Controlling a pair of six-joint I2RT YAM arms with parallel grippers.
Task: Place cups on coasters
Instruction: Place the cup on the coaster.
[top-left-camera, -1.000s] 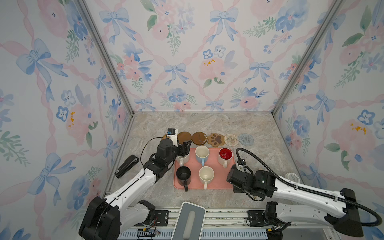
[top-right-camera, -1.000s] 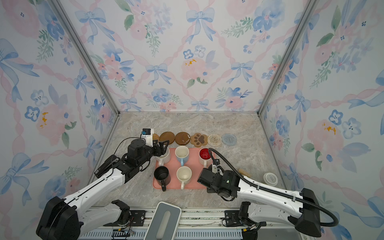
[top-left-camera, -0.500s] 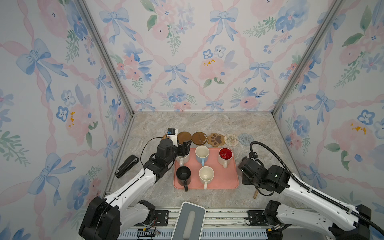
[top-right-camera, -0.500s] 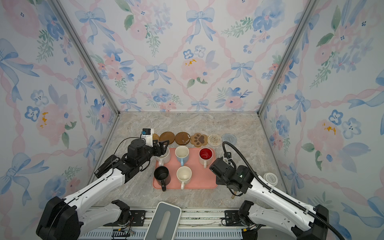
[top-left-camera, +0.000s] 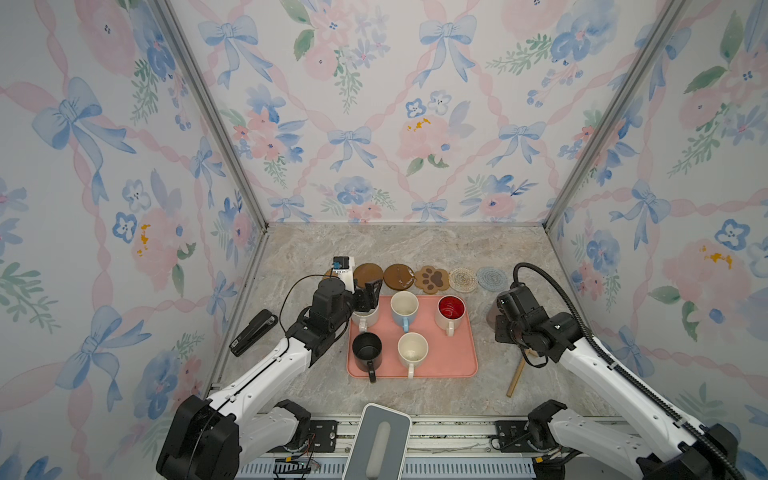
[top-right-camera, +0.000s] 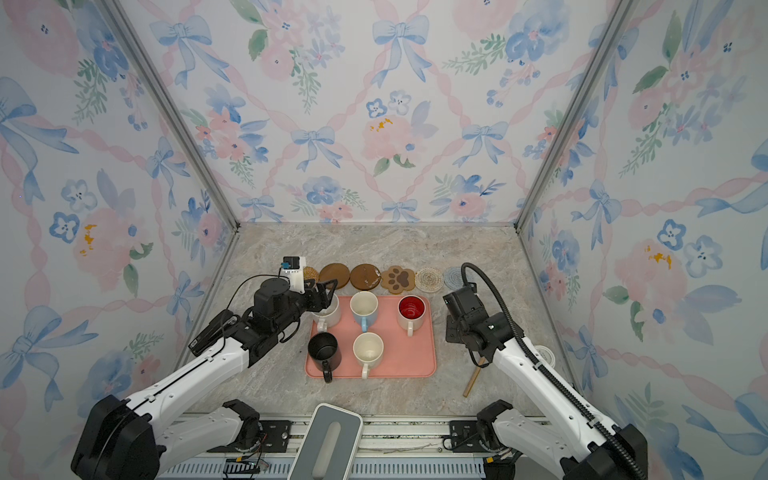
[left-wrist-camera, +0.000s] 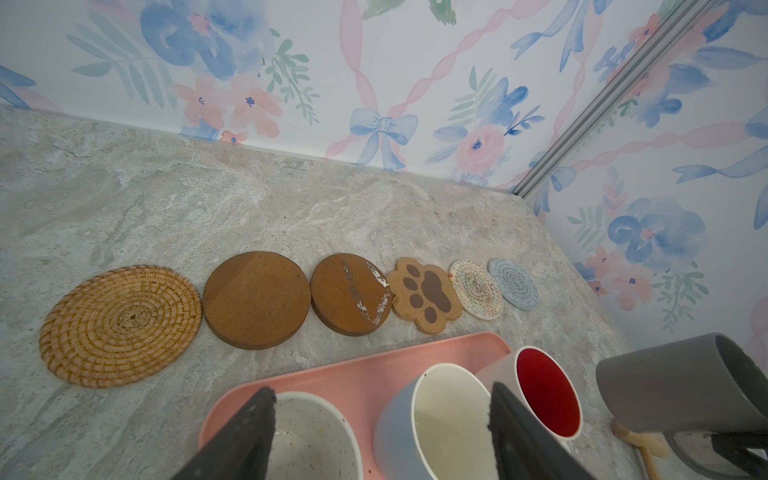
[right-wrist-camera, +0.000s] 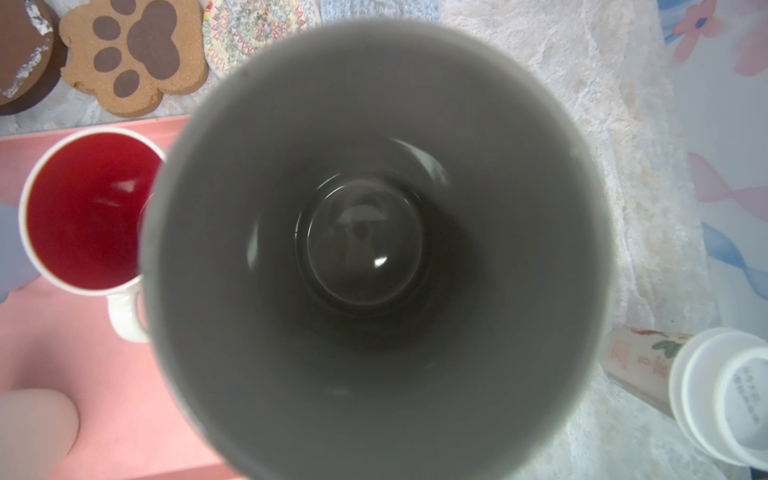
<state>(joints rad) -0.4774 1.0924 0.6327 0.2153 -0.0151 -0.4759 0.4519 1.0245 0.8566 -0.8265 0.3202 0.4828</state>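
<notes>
Right gripper (top-left-camera: 500, 320): clamped on the grey mug (left-wrist-camera: 673, 382). The mug's mouth faces my wrist camera, so that view is nearly all mug interior. The pads are hidden, and I judge the hold to be on the handle side. The mug hangs clear of the desk, just off the right edge of the pink tray (top-left-camera: 457, 361). It is near the light-blue coaster (top-left-camera: 493, 277) at the right end of the coaster row.

Left gripper (top-left-camera: 370, 293): jaws wide, nothing held, poised over the cream mug (top-left-camera: 365, 320) in the tray's back-left corner.

All six coasters are bare. Five mugs are on the tray.

Risks from here:
1. The mug blocks my wrist view of the target. I could set it down off-centre, with its foot half on the cream woven coaster (top-left-camera: 462, 279) alongside.
2. With a one-sided hold, the mug may tilt, land rim-low and tip on release.
3. The woven mat is light, so any sideways drag on touchdown would push it out of the row.
4. Left side: the light-blue mug (top-left-camera: 404, 307) stands just beside the cream one. A wide jaw coming down could knock it.
5. A wooden stick (top-left-camera: 515, 376) lies off the tray's right edge, under my right arm.
</notes>
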